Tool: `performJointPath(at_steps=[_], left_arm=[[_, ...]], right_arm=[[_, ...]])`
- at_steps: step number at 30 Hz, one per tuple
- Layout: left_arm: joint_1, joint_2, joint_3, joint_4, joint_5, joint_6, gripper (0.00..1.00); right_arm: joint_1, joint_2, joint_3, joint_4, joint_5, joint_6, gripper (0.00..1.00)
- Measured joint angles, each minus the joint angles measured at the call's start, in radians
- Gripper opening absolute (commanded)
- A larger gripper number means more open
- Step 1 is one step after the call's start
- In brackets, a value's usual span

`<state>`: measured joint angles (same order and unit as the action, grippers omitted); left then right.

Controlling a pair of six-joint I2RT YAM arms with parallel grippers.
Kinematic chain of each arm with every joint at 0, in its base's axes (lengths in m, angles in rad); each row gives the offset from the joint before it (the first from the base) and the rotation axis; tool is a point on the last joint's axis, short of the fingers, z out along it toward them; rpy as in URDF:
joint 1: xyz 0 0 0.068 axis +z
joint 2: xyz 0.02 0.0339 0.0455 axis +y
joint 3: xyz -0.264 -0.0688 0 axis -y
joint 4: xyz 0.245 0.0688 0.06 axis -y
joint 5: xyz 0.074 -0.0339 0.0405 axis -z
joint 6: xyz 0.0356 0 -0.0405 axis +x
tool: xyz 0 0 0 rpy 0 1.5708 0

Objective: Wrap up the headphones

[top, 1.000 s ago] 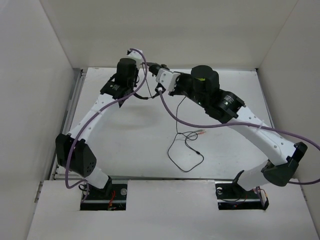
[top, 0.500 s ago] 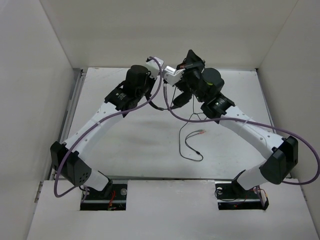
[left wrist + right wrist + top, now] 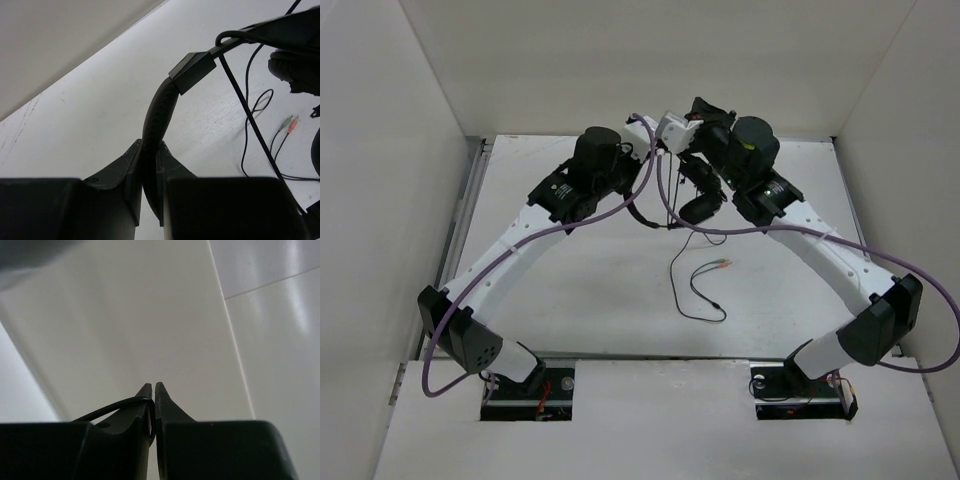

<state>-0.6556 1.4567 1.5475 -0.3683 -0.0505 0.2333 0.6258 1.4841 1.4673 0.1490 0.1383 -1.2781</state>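
The black headphones hang in the air between my two arms; one padded earcup (image 3: 703, 205) shows in the top view and at the upper right of the left wrist view (image 3: 295, 70). My left gripper (image 3: 632, 196) (image 3: 149, 145) is shut on the thin headband (image 3: 156, 117). My right gripper (image 3: 702, 108) (image 3: 152, 386) points up at the back wall and is shut on the thin black cable (image 3: 117, 405). The cable (image 3: 692, 290) hangs down to the table, and its red and green plugs (image 3: 722, 264) (image 3: 287, 122) lie there.
White walls enclose the table (image 3: 570, 280) on the left, back and right. Thick purple arm cables (image 3: 660, 190) loop between the two wrists near the headphones. Both arm bases stand at the near edge.
Both grippers rose and drew closer together at the back centre. The right gripper swung up toward the back wall with the cable. The cable loop on the table shrank.
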Motion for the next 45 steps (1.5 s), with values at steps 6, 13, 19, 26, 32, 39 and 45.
performJointPath(at_steps=[6, 13, 19, 26, 32, 39, 45], left_arm=[[-0.017, -0.001, 0.002, -0.007, 0.049, 0.016, 0.00], [-0.039, -0.001, 0.019, -0.058, 0.092, 0.040, 0.00], [-0.057, -0.001, 0.084, -0.127, 0.134, 0.073, 0.00], [-0.061, -0.016, 0.174, -0.182, 0.167, 0.087, 0.00], [-0.056, -0.016, 0.311, -0.247, 0.209, 0.082, 0.00], [-0.042, 0.006, 0.528, -0.298, 0.257, 0.051, 0.00], [-0.029, 0.044, 0.679, -0.297, 0.315, 0.001, 0.00]], right_arm=[[-0.054, 0.021, 0.149, -0.164, -0.097, 0.237, 0.13], [-0.099, 0.043, 0.193, -0.233, -0.192, 0.401, 0.16], [-0.161, 0.075, 0.190, -0.250, -0.266, 0.528, 0.15], [-0.251, 0.084, 0.126, -0.238, -0.360, 0.694, 0.16], [-0.295, 0.098, 0.038, -0.199, -0.584, 0.946, 0.13], [-0.318, 0.109, -0.118, 0.081, -0.904, 1.445, 0.17], [-0.277, 0.151, -0.305, 0.483, -0.969, 1.895, 0.22]])
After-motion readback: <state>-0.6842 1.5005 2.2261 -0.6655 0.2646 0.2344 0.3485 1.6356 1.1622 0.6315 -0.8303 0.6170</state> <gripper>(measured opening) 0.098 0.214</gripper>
